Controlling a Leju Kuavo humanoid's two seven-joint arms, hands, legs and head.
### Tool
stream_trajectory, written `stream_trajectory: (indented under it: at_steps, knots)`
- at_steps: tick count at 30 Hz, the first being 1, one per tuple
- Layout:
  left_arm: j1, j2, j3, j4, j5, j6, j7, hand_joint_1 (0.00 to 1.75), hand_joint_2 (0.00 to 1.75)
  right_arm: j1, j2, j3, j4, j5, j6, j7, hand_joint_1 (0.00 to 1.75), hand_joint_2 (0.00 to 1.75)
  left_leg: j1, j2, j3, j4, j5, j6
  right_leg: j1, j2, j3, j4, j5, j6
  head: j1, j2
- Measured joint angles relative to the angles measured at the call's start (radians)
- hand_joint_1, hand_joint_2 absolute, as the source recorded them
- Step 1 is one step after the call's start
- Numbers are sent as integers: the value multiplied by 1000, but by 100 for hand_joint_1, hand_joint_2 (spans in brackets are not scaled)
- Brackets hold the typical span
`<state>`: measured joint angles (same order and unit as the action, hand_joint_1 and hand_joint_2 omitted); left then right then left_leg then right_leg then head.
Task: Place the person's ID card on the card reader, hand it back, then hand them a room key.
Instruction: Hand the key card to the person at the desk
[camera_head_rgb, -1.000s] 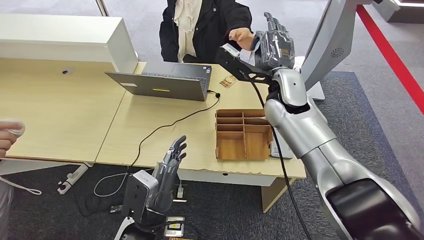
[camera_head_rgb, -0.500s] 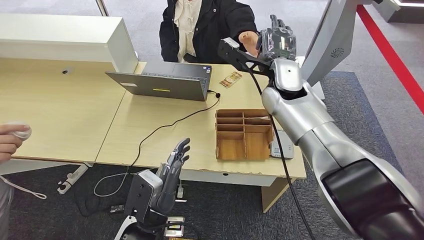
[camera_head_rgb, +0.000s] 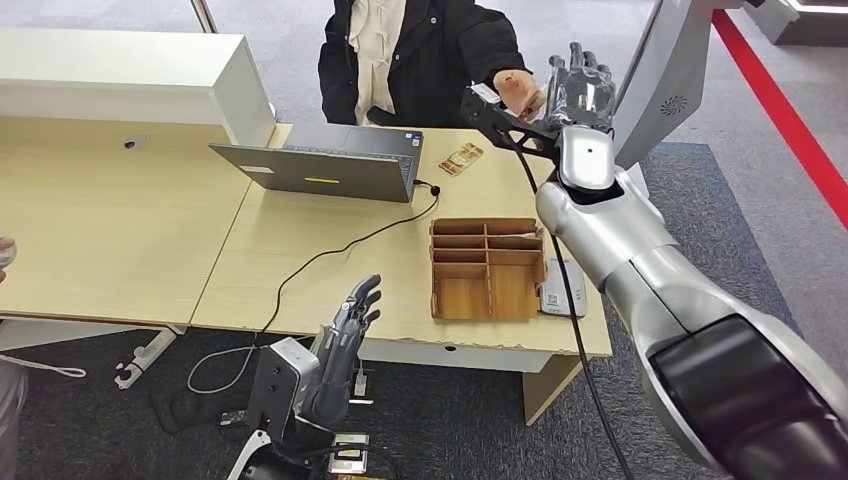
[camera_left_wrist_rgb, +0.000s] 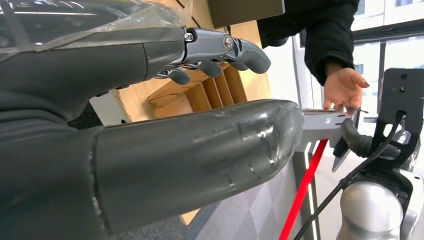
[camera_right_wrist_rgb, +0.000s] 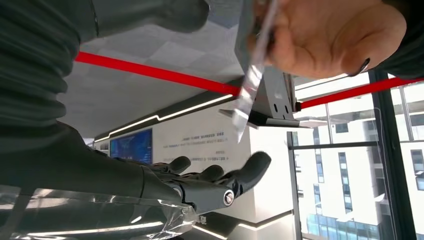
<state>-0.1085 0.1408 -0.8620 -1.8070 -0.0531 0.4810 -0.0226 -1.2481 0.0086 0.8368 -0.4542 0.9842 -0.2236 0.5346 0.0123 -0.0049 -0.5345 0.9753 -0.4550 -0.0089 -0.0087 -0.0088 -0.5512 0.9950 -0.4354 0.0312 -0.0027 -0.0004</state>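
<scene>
My right hand (camera_head_rgb: 580, 85) is raised past the far right corner of the table, fingers spread, next to the hand (camera_head_rgb: 518, 84) of the person in the black coat. In the right wrist view that person's hand (camera_right_wrist_rgb: 325, 35) pinches the ID card (camera_right_wrist_rgb: 248, 85), seen edge-on, in the gap between my thumb (camera_right_wrist_rgb: 150, 15) and fingers (camera_right_wrist_rgb: 215, 182); neither touches it. The white card reader (camera_head_rgb: 562, 290) lies on the table right of the wooden organiser (camera_head_rgb: 487, 268). Small cards (camera_head_rgb: 461, 158) lie near the laptop. My left hand (camera_head_rgb: 345, 335) is held up open in front of the table's front edge.
An open laptop (camera_head_rgb: 320, 165) sits mid-table with a black cable (camera_head_rgb: 330, 255) trailing to the front edge. A white counter block (camera_head_rgb: 130, 80) stands at the back left. A grey monitor stand (camera_head_rgb: 665, 80) rises just right of my right hand. Another person's hand (camera_head_rgb: 5, 250) shows at the left edge.
My right hand has moved right and slightly farther out, turning more upright. The person's hand with the card followed beside it. The hand at the left edge drew back.
</scene>
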Motion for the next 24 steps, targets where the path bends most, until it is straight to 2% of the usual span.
stream_trajectory:
  at_steps: [5,10,15,20,24]
  knots:
    - [0,1,0,0,-1,16,-4,0,0,-4,0,6,4,-93,-82,-55,0,175,0,0,0,0,0,0,0,0,0,0,0,0,0,0]
    - [0,4,0,0,-7,43,-6,0,0,-3,8,1,-7,-214,-211,-181,0,175,0,0,0,0,0,0,0,0,0,0,0,0,0,0]
    - [1,7,0,0,-17,84,-14,0,0,31,16,0,-58,-337,-258,-290,0,175,0,0,0,0,0,0,0,0,0,0,0,0,0,0]
    - [8,12,1,-3,-30,111,-18,0,0,104,11,3,-138,-427,-246,-303,0,175,0,0,0,0,0,0,0,0,1,0,0,0,0,0]
    - [28,12,5,-10,-41,150,-29,0,0,186,-20,7,-229,-437,-198,-263,0,175,0,0,1,0,0,0,0,0,0,0,0,0,0,0]
